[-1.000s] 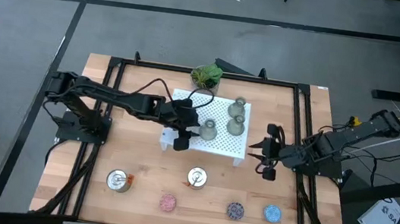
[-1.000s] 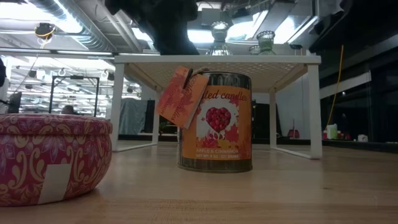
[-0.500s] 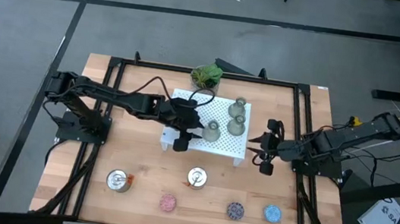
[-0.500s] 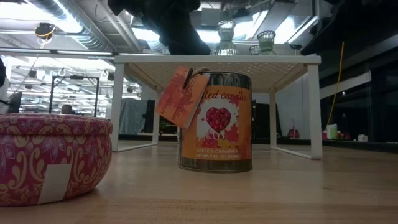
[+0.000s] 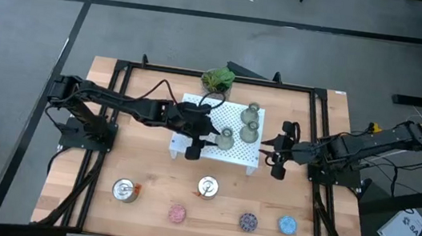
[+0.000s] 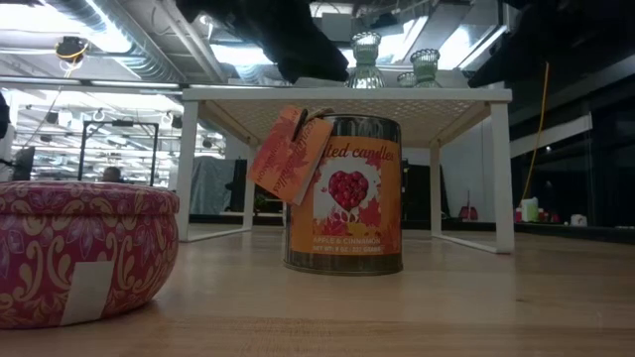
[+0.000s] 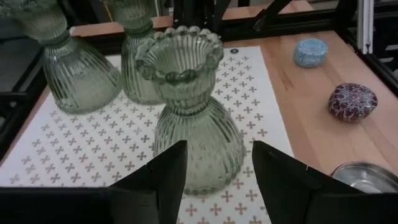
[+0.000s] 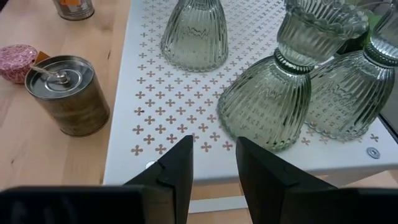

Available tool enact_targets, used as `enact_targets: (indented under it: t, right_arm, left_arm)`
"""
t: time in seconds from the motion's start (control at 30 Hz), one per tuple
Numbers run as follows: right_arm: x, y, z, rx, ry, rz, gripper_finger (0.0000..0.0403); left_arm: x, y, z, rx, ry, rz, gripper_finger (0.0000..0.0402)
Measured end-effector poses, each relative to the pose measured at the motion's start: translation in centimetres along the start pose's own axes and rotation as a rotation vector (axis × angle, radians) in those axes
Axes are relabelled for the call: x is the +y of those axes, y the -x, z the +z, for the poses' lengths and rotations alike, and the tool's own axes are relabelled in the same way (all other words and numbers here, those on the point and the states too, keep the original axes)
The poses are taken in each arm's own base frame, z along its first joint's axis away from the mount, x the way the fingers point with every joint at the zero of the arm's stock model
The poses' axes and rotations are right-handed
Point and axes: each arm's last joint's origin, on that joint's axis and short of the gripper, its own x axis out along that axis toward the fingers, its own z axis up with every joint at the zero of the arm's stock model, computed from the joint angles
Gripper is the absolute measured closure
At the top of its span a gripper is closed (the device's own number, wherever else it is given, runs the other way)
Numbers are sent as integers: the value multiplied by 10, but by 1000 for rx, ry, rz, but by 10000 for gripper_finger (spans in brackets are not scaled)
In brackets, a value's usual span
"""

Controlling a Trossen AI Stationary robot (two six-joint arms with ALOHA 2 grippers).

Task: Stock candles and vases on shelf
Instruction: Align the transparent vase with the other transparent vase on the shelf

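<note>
Left wrist view: vase point(image 7: 196, 124) upright on shelf point(image 7: 74, 158), just beyond left gripper point(image 7: 214, 180), jaws parted, fingertips pushing it.

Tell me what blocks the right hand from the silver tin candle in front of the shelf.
Nothing visible. The right hand hangs open off the shelf's right end; the silver tin candle stands on bare table, away from the three vases.
</note>
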Motion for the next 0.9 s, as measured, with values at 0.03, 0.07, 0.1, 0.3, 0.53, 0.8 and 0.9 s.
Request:
enact_targets:
  t: [0.03, 0.07, 0.1, 0.3, 0.53, 0.8, 0.9]
  right_arm:
    - [0, 0, 0, 0, -1, 5, 279]
    - [0, 0, 0, 0, -1, 7, 279]
    - [0, 0, 0, 0, -1, 7, 279]
    - [1, 0, 1, -4, -5, 37, 279]
    - [1, 0, 1, -5, -2, 39, 279]
    - [1, 0, 1, -7, 4, 35, 279]
    - [1, 0, 2, -12, 8, 37, 279]
  left_arm:
    - [0, 0, 0, 3, -6, 11, 223]
    - [1, 0, 0, 5, -7, 27, 223]
    - [2, 0, 0, 6, -6, 45, 223]
    - [14, -8, -5, 6, 30, 70, 223]
    - [13, -10, 0, -37, 22, 31, 223]
    - [13, -19, -2, -48, 28, 34, 223]
    - [14, -24, -3, -64, 28, -7, 223]
